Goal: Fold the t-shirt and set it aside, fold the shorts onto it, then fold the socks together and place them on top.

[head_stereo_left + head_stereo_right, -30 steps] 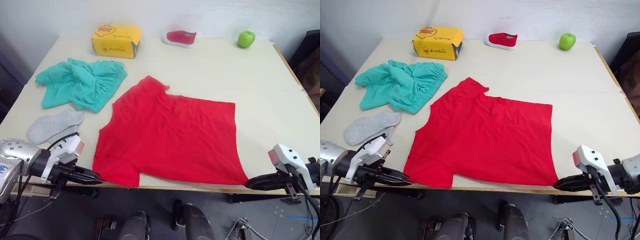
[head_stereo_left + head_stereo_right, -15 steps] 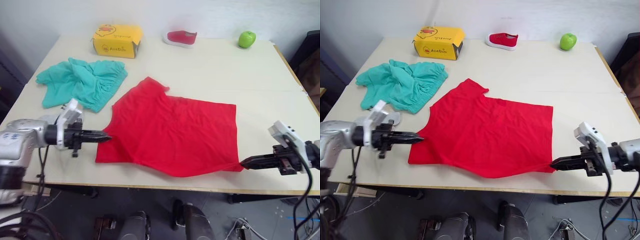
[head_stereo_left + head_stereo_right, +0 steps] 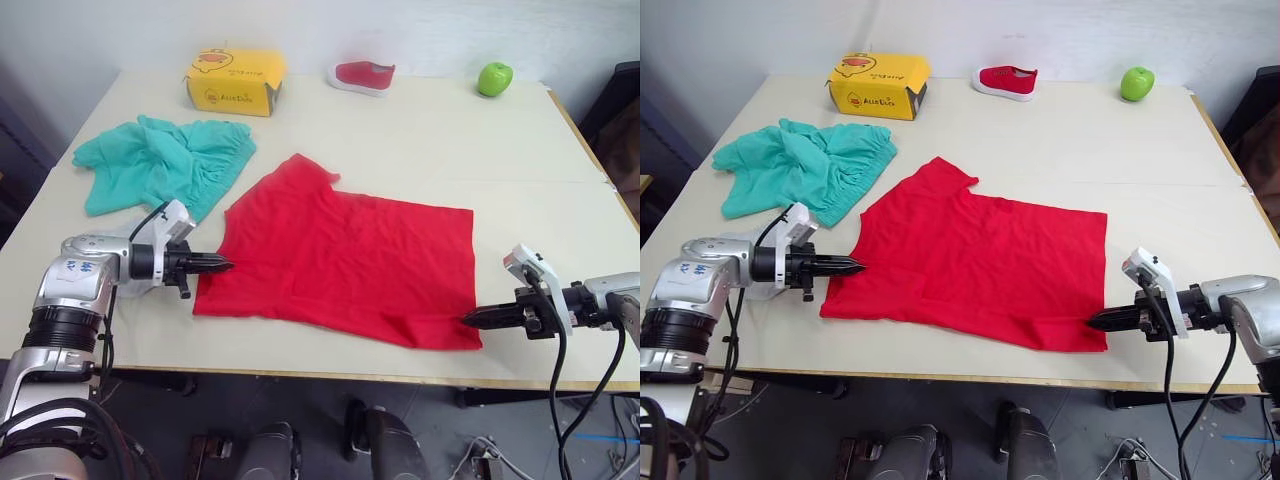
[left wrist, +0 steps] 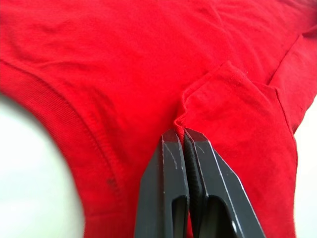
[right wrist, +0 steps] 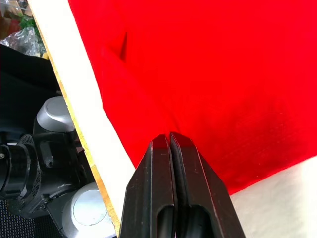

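Now both corners are off the near edge: my left gripper [image 3: 222,265] and right gripper [image 3: 472,320] each pinch the t-shirt [image 3: 345,265], and its near hem has come inward since a second ago, starting the fold. Beyond it, bare table [image 3: 520,150] leaves room to carry across. Farther left lie the shorts [image 3: 160,165], untouched.

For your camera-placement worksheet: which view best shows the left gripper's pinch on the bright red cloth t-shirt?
The left wrist view: the left gripper is shut on a raised fold of the red cloth t-shirt. The eye views show that grip small, from afar; the right wrist view shows the t-shirt's other corner.
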You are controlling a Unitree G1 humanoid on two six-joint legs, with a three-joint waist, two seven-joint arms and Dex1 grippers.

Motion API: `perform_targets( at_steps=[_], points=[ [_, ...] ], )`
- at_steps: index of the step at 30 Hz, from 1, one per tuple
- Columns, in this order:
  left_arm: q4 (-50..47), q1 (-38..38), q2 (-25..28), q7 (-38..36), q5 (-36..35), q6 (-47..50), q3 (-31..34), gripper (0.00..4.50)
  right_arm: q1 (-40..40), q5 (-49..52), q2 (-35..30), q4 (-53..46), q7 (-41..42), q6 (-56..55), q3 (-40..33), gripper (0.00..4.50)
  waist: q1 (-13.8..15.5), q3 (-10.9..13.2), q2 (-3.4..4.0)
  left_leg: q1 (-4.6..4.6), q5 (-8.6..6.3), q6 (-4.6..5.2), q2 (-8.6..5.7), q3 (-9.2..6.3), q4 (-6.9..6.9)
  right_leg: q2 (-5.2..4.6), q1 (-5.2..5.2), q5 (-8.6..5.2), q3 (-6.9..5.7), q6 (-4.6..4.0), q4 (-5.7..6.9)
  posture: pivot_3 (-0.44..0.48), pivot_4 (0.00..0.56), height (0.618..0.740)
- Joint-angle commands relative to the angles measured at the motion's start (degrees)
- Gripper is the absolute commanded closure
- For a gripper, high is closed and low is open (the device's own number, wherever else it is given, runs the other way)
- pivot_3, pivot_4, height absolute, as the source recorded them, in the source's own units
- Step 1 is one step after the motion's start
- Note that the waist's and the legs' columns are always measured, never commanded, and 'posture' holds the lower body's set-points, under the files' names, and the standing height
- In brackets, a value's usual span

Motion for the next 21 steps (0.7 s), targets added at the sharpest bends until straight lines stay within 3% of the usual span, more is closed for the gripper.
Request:
perform_targets(
  at_steps=[1, 7, 9, 13, 16, 21],
  points=[
    [0.82, -2.63, 0.03, 0.56, -1.05, -1.07, 3.53, 3.49, -0.33, 0.43, 0.0, 1.09, -1.19, -0.02, -3.4, 3.9, -0.02, 0.0, 0.0, -0.01, 0.0, 0.0, 0.0, 0.0, 0.03, 0.0, 0.0, 0.0, -0.01, 0.0, 0.02, 0.0, 0.15, 0.74],
    [-3.33, -3.47, 2.26, -0.4, -3.15, 2.08, 6.88, 1.6, 3.66, 3.74, -2.01, -3.47, -1.4, 0.62, -10.8, 1.83, -0.02, 0.0, 0.0, 0.0, 0.0, -0.01, 0.0, 0.0, 0.05, -0.01, 0.0, 0.0, -0.01, 0.0, 0.05, 0.0, 0.15, 0.74],
    [-8.24, -2.49, 4.07, -1.47, -5.98, 5.62, 8.95, 1.59, 6.23, 5.45, -1.71, -8.33, -2.57, -0.03, -15.22, 1.17, -0.04, 0.0, 0.0, -0.01, -0.01, -0.02, 0.01, -0.02, 0.07, 0.0, 0.0, 0.0, -0.01, 0.0, 0.06, 0.0, 0.15, 0.74],
    [-23.44, 4.08, 6.42, -2.94, -12.92, 12.65, 11.48, 1.59, 9.34, 11.71, 1.63, -21.23, -8.34, 4.15, -20.89, 1.17, -0.36, -0.01, 0.01, 0.03, -0.04, -0.08, 0.05, -0.02, 0.07, 0.03, 0.0, 0.0, 0.05, 0.0, 0.07, 0.0, 0.15, 0.74],
    [-33.77, 10.35, 5.37, -0.83, -15.04, 14.69, 10.53, 2.16, 9.48, 13.37, 7.39, -30.49, -16.01, 4.89, -18.58, 1.77, -0.19, -0.01, 0.01, 0.19, -0.08, -0.15, 0.1, -0.1, 0.1, 0.03, 0.16, -0.01, 0.07, -0.01, 0.06, 0.0, 0.15, 0.74],
    [-36.34, 16.14, 3.3, 3.45, -8.31, 8.93, 3.64, 3.72, 10.27, 6.07, 13.86, -36.13, -23.91, -0.97, -8.37, 3.52, 0.11, -0.01, 0.0, 0.13, -0.12, -0.22, 0.06, -0.15, 0.2, 0.03, 0.16, -0.01, 0.09, -0.02, 0.09, 0.0, 0.15, 0.74]
  ],
)
